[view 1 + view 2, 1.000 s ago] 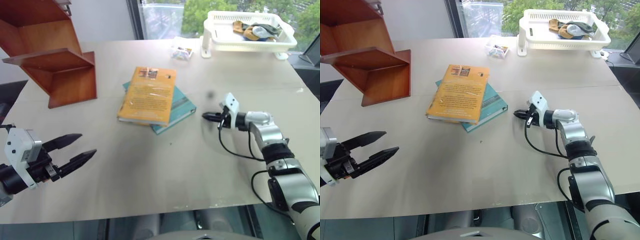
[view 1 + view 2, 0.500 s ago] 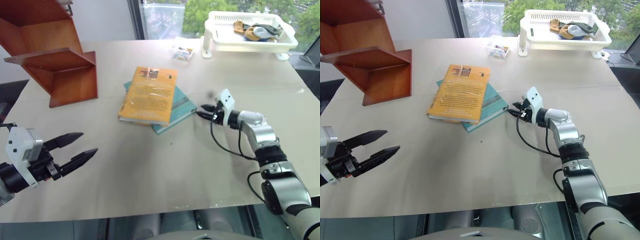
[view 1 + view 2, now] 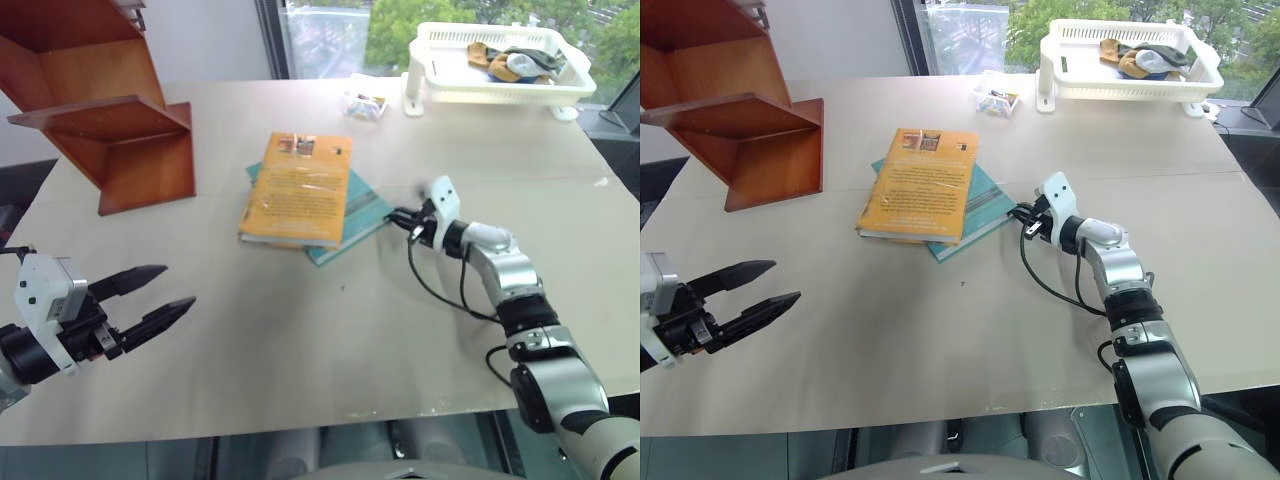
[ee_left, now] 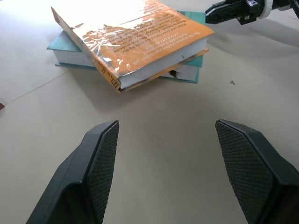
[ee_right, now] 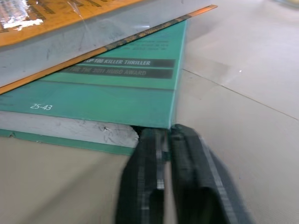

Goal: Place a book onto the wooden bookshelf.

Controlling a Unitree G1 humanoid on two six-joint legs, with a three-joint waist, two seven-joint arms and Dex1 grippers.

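Two grippers are over the table [image 3: 300, 340]. Nearest, at the table's near left corner, the left gripper [image 3: 158, 293] hangs just above the bare tabletop with its fingers spread wide apart and nothing between them, pointing across toward the books and well apart from them.

Farther in, near the middle of the table, the right gripper [image 3: 1020, 213] has its fingers pressed together, and its tips sit right at the near right corner of the teal book [image 3: 366, 212]; the right wrist view puts them against that corner, at the edge of the cover, though I cannot tell whether they pinch anything.

On top of the teal book lies the book [image 3: 297, 189], thick and orange-yellow, flat, cover up, its small picture at the far end. It overhangs the teal one on the left side.

Off to the far left stands the bookshelf [image 3: 110, 130], reddish-brown, well apart from the books, its tiers bare where visible.

Farthest back, by the window, sit a small clear packet [image 3: 365, 102] and a white basket [image 3: 440, 75] holding some cloth items.
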